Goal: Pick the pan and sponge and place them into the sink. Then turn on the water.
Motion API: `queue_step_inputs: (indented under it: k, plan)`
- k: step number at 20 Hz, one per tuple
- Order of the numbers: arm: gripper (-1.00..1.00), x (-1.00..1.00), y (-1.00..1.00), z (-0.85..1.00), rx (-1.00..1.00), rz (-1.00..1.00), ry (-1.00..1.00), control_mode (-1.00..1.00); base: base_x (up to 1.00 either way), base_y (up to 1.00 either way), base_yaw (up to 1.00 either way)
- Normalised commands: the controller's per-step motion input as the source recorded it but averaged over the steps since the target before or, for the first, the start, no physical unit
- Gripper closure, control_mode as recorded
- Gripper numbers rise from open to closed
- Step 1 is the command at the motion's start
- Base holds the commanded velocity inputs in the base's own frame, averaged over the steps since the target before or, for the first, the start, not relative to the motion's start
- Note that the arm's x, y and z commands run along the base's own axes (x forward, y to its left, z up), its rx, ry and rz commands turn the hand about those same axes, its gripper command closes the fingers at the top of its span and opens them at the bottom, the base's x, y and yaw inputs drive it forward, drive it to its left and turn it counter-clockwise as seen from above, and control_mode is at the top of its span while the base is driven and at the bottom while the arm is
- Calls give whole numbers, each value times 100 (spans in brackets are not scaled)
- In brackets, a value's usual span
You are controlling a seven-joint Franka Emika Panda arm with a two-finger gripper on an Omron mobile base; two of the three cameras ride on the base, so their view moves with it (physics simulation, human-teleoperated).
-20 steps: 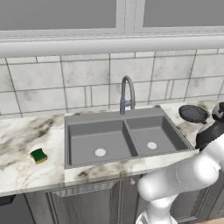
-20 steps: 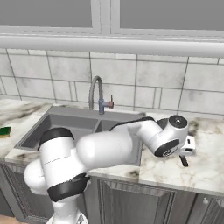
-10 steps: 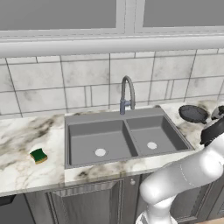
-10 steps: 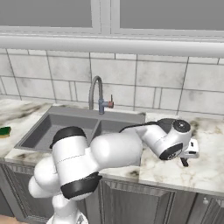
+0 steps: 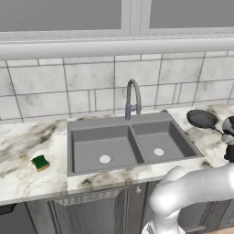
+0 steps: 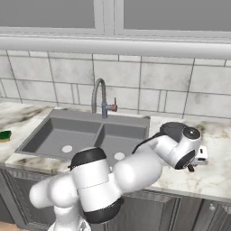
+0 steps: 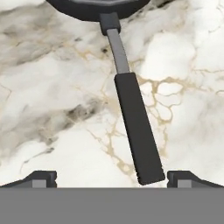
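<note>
The tool [image 7: 112, 177] hangs spread wide and empty over the end of the handle of the pan [image 7: 131, 109] lying on the tabletop [image 7: 52, 109] below it (grip offset toward one fingertip), so closing this far out could pivot the pan or let it slip.

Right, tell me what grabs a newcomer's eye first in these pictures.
The grey double-basin sink with its arched faucet sits mid-counter. Right of it lies a dark frying pan, and in the hand view the open gripper hovers over its black handle. A small green sponge lies left of the sink.
</note>
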Motion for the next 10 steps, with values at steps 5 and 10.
queue_step_inputs:
  k: [5,10]
  plan:
    - [-100,18,-20,-22,0,0,0,-100,0,0,0]
    - [-100,17,-19,-23,0,0,0,-100,0,0,0]
